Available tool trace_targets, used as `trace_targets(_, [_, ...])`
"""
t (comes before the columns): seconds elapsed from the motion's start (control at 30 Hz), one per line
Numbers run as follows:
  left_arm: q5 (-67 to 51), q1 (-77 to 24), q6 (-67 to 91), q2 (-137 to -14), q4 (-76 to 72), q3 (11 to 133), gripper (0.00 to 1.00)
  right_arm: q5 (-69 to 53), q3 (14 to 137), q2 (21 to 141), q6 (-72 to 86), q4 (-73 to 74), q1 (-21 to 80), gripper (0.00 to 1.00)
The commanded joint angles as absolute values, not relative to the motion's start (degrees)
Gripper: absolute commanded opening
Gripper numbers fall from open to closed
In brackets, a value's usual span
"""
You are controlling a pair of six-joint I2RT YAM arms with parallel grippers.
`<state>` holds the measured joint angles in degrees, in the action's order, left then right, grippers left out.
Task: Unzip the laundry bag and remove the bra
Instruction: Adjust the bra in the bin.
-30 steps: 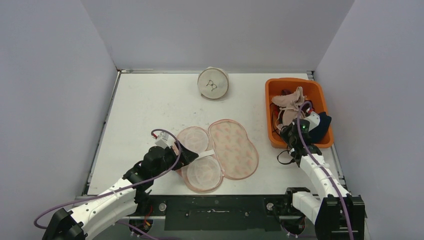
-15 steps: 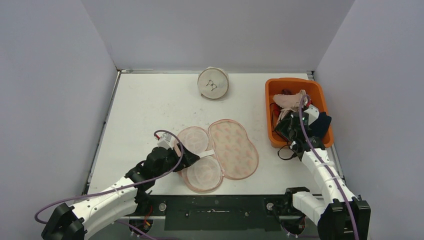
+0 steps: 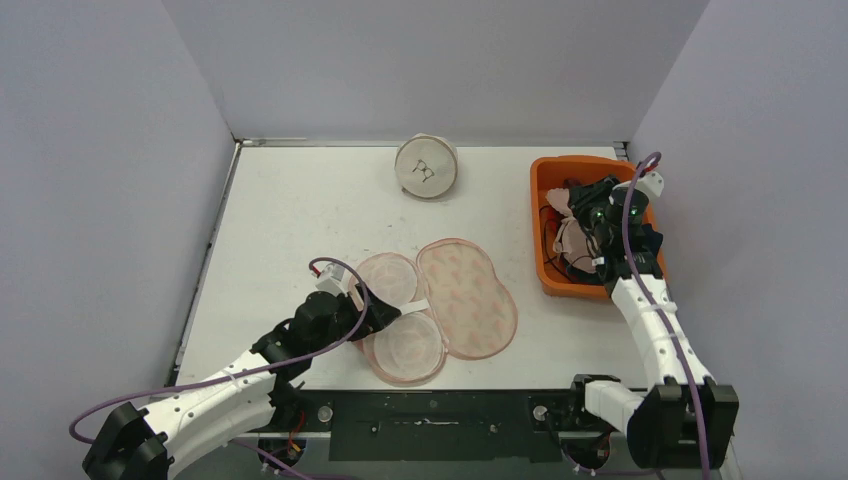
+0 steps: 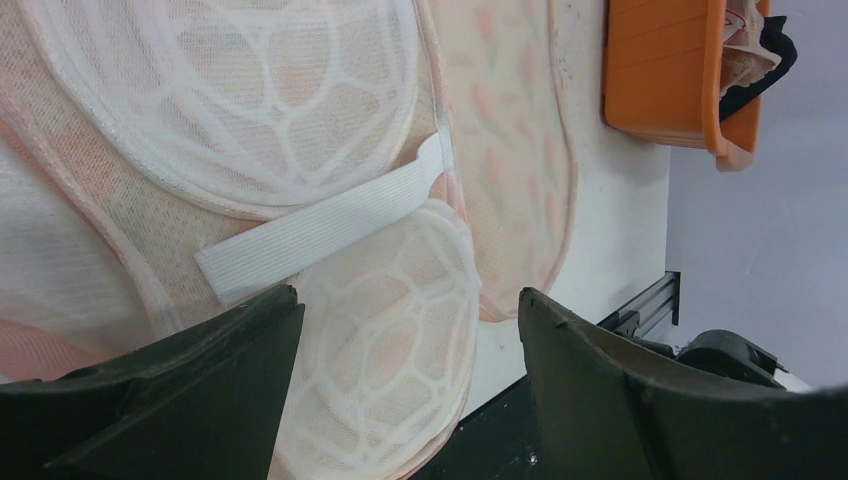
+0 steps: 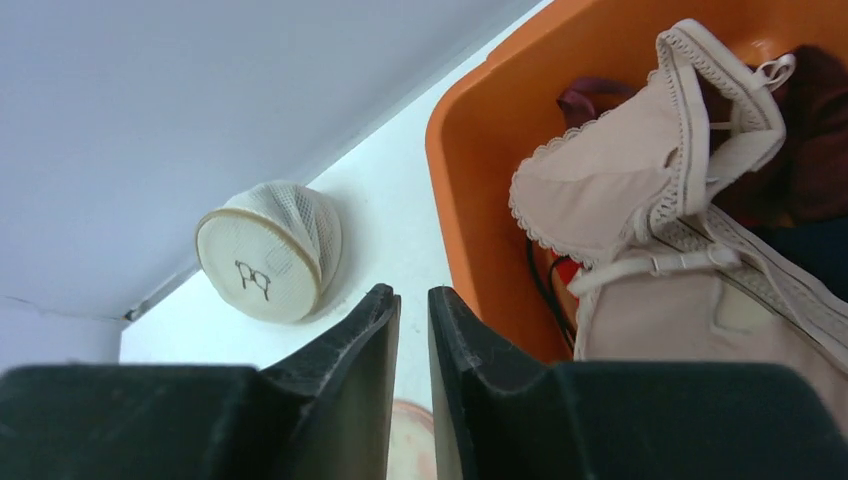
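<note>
The pink mesh laundry bag (image 3: 465, 295) lies unzipped and spread flat on the table, its two padded cups (image 4: 230, 90) joined by a white elastic strap (image 4: 320, 225). My left gripper (image 3: 375, 312) hovers open over the cups' near-left edge (image 4: 408, 300), holding nothing. The beige bra (image 5: 620, 180) rests in the orange bin (image 3: 536, 215) on top of darker clothes. My right gripper (image 3: 592, 208) is raised over the bin, jaws almost together with nothing between them (image 5: 412, 298).
A round white mesh bag (image 3: 427, 167) with a glasses print stands at the back centre of the table (image 5: 268, 250). The orange bin (image 5: 480, 200) sits at the right edge near the wall. Black rails run along the table's near edge.
My right arm rose from the bin's near side to above the bin. The bra settled lower into the bin. The right jaws widened, then narrowed. The left arm barely shifted.
</note>
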<state>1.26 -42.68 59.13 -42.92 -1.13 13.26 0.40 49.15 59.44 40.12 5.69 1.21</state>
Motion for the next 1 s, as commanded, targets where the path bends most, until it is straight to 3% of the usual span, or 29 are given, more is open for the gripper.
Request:
trace_targets(0.0, [2.2, -42.9, 57.8, -41.9, -0.4, 16.4, 0.77, -10.6, 47.0, 70.1, 47.9, -12.5, -3.3, 0.15])
trace_targets(0.33, [3.5, -42.4, 57.1, -40.8, 2.0, 16.0, 0.77, -7.2, 46.4, 85.8, 45.2, -15.7, -7.1, 0.13])
trace_targets(0.73, [5.9, -41.9, 54.9, -35.4, 9.6, 19.0, 0.77, -1.4, 46.7, 90.0, 42.2, -14.9, -8.0, 0.16])
trace_targets(0.8, [6.5, -41.8, 54.5, -34.6, 11.1, 19.7, 0.77, -0.9, 48.0, 87.3, 41.9, -14.2, -6.8, 0.22])
trace_targets(0.9, [7.1, -41.8, 54.1, -33.6, 12.6, 20.3, 0.77, 2.2, 51.0, 82.5, 40.9, -11.4, -3.9, 0.46])
trace_targets(0.97, [7.4, -41.8, 53.9, -33.0, 13.7, 20.8, 0.77, 3.8, 52.9, 79.2, 40.4, -9.6, -1.6, 0.57])
